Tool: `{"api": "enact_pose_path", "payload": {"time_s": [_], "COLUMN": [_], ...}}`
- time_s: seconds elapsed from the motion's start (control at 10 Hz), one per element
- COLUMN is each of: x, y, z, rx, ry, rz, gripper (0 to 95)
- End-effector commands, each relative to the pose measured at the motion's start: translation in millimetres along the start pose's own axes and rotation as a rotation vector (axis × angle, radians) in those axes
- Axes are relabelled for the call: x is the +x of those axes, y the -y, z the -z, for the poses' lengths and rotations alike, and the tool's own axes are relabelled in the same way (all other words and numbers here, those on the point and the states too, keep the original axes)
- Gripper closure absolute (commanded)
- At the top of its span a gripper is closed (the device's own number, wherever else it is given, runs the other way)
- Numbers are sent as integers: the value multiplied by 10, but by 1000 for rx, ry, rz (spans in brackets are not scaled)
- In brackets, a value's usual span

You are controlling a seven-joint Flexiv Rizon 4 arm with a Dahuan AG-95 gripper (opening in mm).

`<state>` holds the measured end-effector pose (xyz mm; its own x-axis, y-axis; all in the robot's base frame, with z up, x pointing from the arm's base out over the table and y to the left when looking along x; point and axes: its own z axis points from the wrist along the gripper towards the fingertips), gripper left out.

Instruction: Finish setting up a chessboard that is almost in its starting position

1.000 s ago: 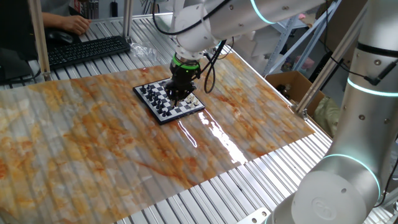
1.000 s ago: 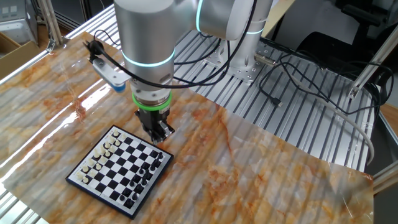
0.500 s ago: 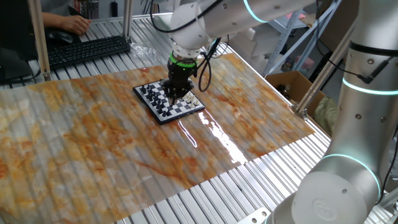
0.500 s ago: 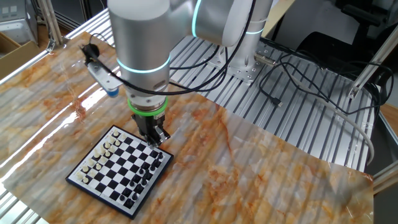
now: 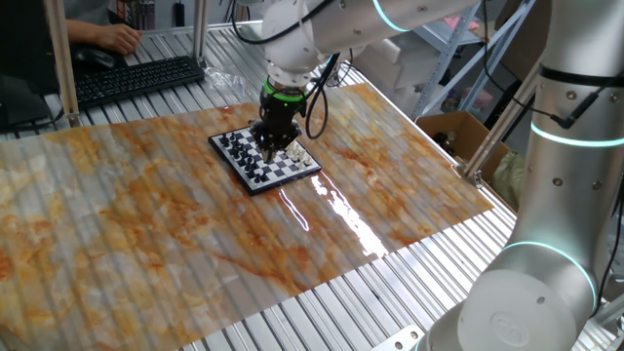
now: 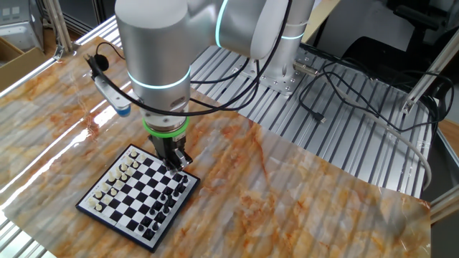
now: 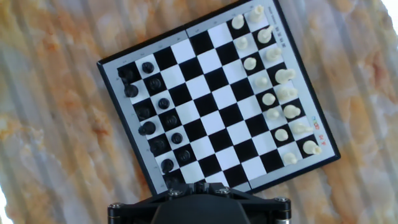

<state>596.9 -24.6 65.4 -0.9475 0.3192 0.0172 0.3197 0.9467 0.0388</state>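
Glossy marbled tabletop (image 5: 146,224), slatted metal bench (image 6: 344,136)

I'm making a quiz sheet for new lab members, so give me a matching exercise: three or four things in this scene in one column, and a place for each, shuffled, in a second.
Things
1. small black-and-white chessboard
2. tiny white pieces
3. black computer keyboard
4. brown cardboard box

Places
A. off the table's right side, one fixed view
B. under the arm's hand, on the marbled sheet
C. along the board's right edge, hand view
D. at the table's far left end, beside a person's hand

Pairs: 1-B, 2-C, 3-D, 4-A
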Motion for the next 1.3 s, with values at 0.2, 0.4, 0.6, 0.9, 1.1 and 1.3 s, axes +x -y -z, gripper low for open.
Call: {"api": "enact_pose_path", "payload": {"time_s": [0.2, 0.4, 0.6, 0.9, 1.1, 1.3], "x": [1, -14, -31, -36, -36, -36], "y": [-4, -39, -59, -63, -64, -64], "z": [-8, -32, -50, -56, -55, -55], "rx": [1, 0, -2, -3, -3, -4], "ry": [1, 3, 3, 3, 6, 6], "rz": [-4, -13, -14, -14, -21, -18], "gripper": [950, 950, 950, 950, 950, 950]}}
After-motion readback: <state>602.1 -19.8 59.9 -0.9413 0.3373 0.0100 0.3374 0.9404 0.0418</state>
